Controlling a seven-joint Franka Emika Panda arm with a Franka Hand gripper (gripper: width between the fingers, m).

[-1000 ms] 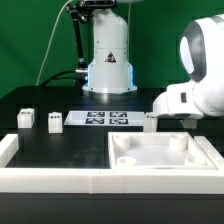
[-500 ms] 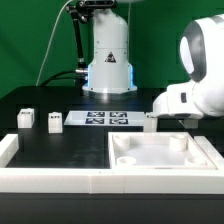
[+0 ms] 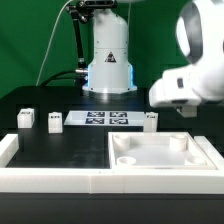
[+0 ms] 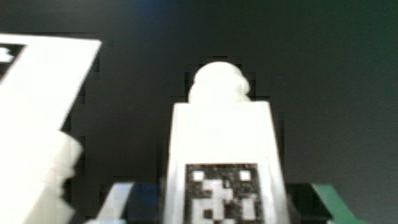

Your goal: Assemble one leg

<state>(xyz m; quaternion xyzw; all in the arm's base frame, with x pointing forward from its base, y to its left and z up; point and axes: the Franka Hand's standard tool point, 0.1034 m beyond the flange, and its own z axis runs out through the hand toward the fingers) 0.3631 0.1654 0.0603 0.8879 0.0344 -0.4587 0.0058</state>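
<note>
Fingers (image 4: pixel 118 203) of the pincer (image 4: pixel 222 198) stand closed on the leg, one on each side of it. The wrist view shows the leg upright, its square marker tag facing the camera and a rounded peg on its top. In the exterior view this leg (image 3: pixel 151 121) is held above the black tabletop (image 3: pixel 70 145), beyond the exterior view's right end of the marker board (image 3: pixel 105 119) and behind the large white tray-like piece (image 3: pixel 165 158). The arm's white housing (image 3: pixel 190 85) hangs above it, toward the exterior view's right. Two more posts (image 3: pixel 25 118) (image 3: pixel 54 122) stand apart at the board's other end.
</note>
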